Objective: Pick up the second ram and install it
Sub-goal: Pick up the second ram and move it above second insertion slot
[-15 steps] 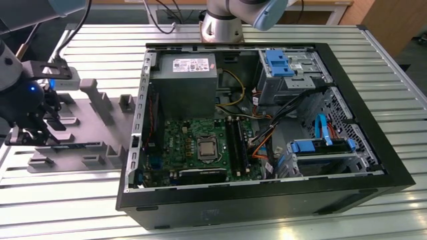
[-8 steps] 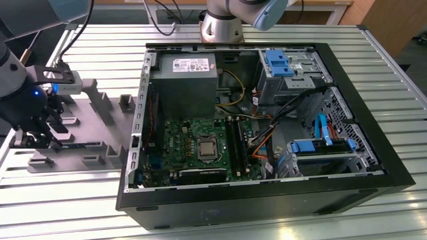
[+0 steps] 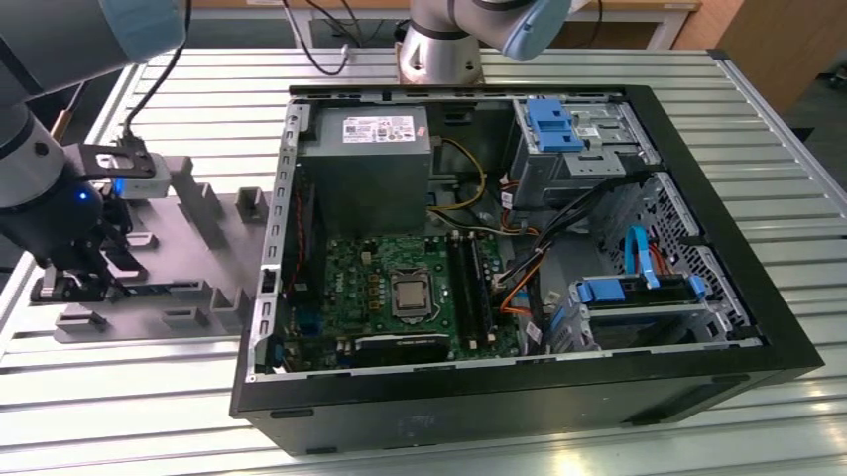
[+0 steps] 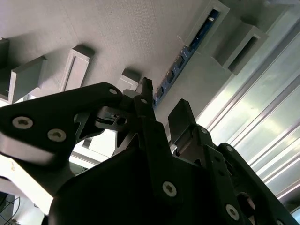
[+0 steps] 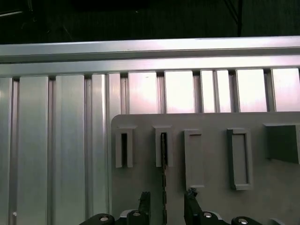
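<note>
1. Pick-up step. The gripper [image 5: 167,193] sits low over the grey fixture plate [image 3: 173,238] at the lower left of the exterior view, jaws part-way open and holding nothing.
2. The second ram [image 4: 185,55] stands on edge in its fixture slot, near end between the two fingers [image 5: 144,201]. Cannot tell if they touch it.
3. Judgement: a grip needs the pads square on the stick's flat faces and a straight pull out of the slot.
4. Raised fixture blocks [image 5: 239,159] stand close beside the stick, so there is little side room.
5. The open computer case [image 3: 530,402] is mid-frame and well apart. Orange cables [image 3: 523,283] lie just beside the black motherboard slots [image 3: 466,288] and may crowd access.
</note>
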`<state>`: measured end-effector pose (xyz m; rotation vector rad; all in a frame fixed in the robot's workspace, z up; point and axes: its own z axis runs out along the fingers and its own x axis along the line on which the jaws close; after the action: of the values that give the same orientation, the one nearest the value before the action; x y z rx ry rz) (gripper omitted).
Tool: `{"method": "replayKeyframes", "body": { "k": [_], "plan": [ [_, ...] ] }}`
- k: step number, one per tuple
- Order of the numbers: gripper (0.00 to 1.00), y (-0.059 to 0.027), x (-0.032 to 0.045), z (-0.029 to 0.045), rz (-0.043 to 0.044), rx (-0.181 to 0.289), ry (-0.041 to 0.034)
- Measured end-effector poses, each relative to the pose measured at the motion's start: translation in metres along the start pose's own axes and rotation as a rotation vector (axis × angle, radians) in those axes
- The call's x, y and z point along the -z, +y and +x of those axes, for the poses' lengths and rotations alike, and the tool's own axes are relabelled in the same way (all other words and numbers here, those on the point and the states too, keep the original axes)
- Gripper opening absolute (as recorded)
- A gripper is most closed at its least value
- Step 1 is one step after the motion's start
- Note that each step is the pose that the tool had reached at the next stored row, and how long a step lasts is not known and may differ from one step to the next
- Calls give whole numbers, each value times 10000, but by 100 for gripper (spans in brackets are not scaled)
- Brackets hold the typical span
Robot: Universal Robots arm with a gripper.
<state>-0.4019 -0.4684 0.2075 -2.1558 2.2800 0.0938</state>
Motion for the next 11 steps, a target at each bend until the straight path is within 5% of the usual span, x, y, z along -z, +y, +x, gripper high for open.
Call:
{"method": "replayKeyframes", "body": {
  "k": [11],
  "plan": [
    [42,-3,-51,4,15,1,-2]
  ]
}}
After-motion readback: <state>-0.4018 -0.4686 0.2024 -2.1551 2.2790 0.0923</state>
